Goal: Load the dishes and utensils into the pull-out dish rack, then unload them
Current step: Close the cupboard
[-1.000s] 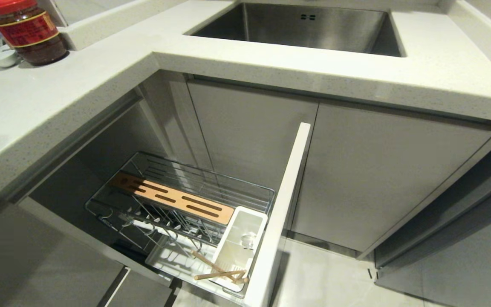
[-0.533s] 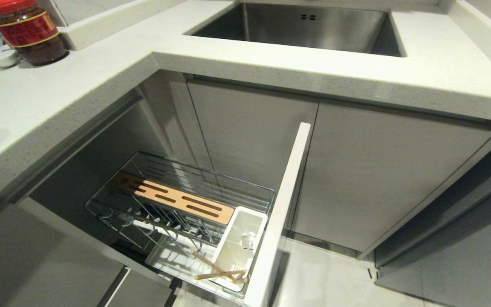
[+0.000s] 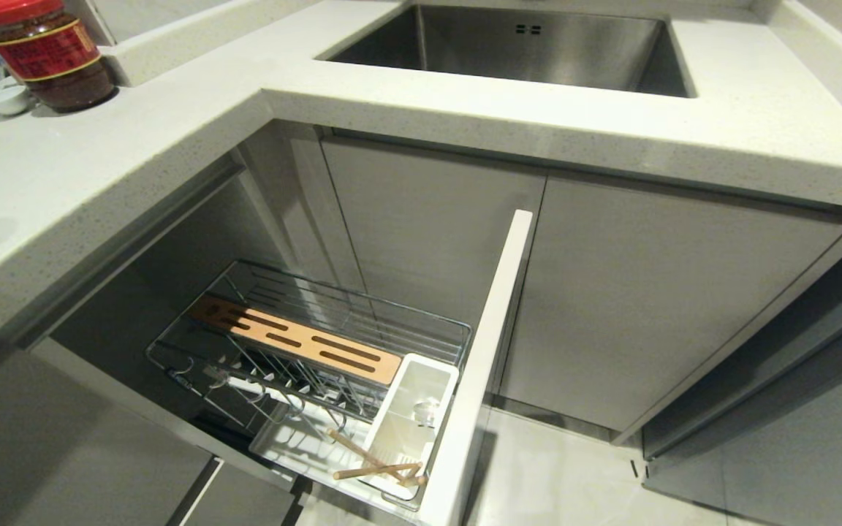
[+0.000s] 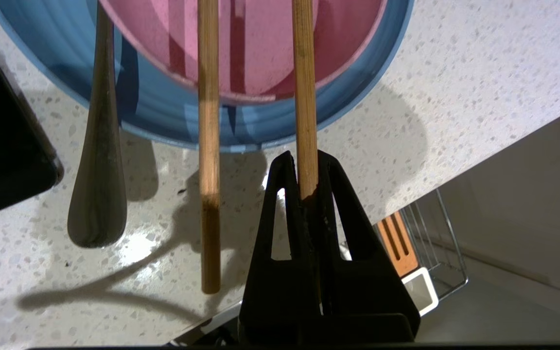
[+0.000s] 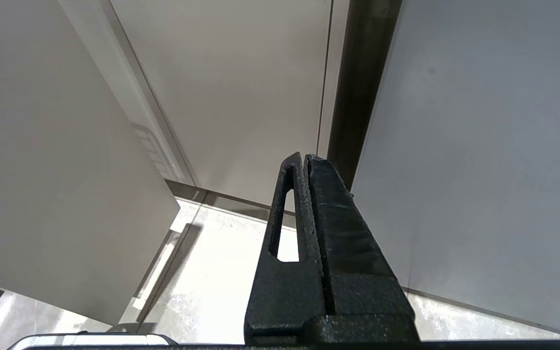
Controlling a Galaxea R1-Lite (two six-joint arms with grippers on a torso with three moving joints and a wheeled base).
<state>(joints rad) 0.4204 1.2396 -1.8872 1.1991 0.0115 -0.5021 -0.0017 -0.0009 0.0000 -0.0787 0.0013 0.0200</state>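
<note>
On the speckled counter a pink bowl sits inside a light-blue plate. Two wooden chopsticks lean over their rims. My left gripper is shut on the near end of one chopstick; the other chopstick lies free beside it. A silver cutlery handle rests further over. The pull-out dish rack stands open below, with its wood board, white bin and two chopsticks near its white front. My right gripper hangs shut and empty by the cabinet doors.
The steel sink is set in the counter above the rack. A red-lidded jar and small white dishes stand at the far left. A black flat object lies beside the plate. Neither arm shows in the head view.
</note>
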